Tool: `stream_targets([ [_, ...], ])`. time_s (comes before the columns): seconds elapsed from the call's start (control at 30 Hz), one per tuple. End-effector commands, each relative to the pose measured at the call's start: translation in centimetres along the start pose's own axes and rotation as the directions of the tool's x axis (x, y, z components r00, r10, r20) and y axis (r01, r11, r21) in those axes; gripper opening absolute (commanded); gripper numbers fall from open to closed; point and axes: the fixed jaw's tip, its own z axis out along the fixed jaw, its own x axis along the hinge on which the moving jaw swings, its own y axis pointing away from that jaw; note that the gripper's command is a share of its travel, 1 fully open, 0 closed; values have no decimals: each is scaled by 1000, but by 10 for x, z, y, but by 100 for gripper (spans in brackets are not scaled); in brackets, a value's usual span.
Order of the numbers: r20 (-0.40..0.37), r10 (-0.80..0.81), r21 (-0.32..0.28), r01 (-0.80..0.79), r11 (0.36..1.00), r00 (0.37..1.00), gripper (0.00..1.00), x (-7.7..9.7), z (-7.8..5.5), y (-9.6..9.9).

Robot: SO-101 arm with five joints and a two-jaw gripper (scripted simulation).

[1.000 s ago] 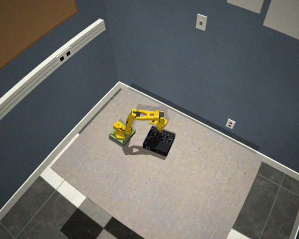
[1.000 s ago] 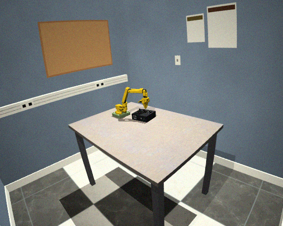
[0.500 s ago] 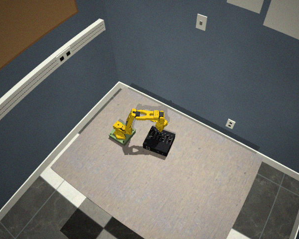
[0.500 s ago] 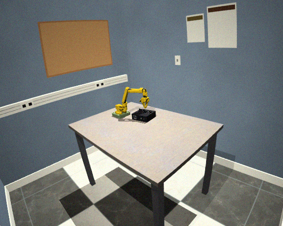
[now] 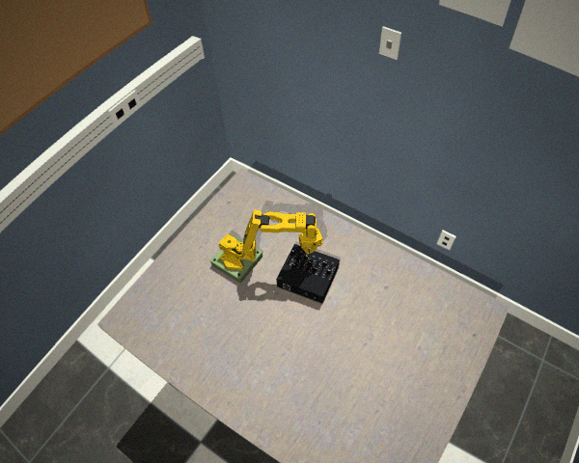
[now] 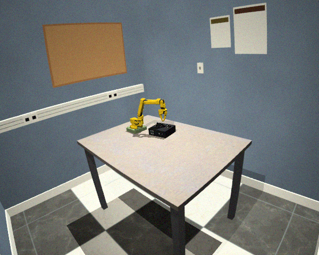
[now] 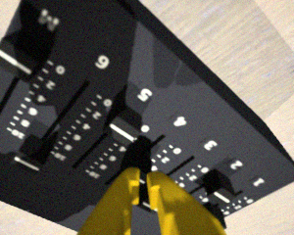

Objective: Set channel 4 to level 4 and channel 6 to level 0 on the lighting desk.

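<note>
Wrist cam: jaws pressed together, empty, over lighting desk point(image 7: 152, 69); fader slots run diagonally lower-left to upper-right.

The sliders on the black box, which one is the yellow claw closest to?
The channel 4 fader. The shut gripper has its tips right at that knob, in the lane beside the number 4, while the channel 5 fader and the other knobs sit apart from it.

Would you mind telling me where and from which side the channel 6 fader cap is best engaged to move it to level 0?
I would not pinch it. The channel 6 fader cap is a small raised block in a narrow slot, far from the 0 mark. The gripper is shut on nothing, so I would set its closed tip against the cap's face away from the 0 end and push along the slot.
</note>
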Motion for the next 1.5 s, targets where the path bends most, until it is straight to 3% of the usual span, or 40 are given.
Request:
stream_targets([
  [0.0,2,166,-2,-166,986,986,0,-1,-3,5],
  [0.17,1,367,-2,-367,930,930,0,-2,-6,7],
  [0.23,1,367,-2,-367,930,930,0,-2,-6,7],
  [0.43,1,593,-2,-593,805,805,0,-4,-9,10],
  [0.73,0,854,-1,-854,520,520,0,-6,-13,13],
  [0.8,0,854,-1,-854,520,520,0,-6,-13,13],
  [1.3,0,999,-1,-999,-41,-41,0,-7,-20,16],
  [1.37,0,999,-1,-999,-41,-41,0,-7,-20,16],
  [1.47,0,990,-1,-990,-140,-140,0,-7,-21,17],
])
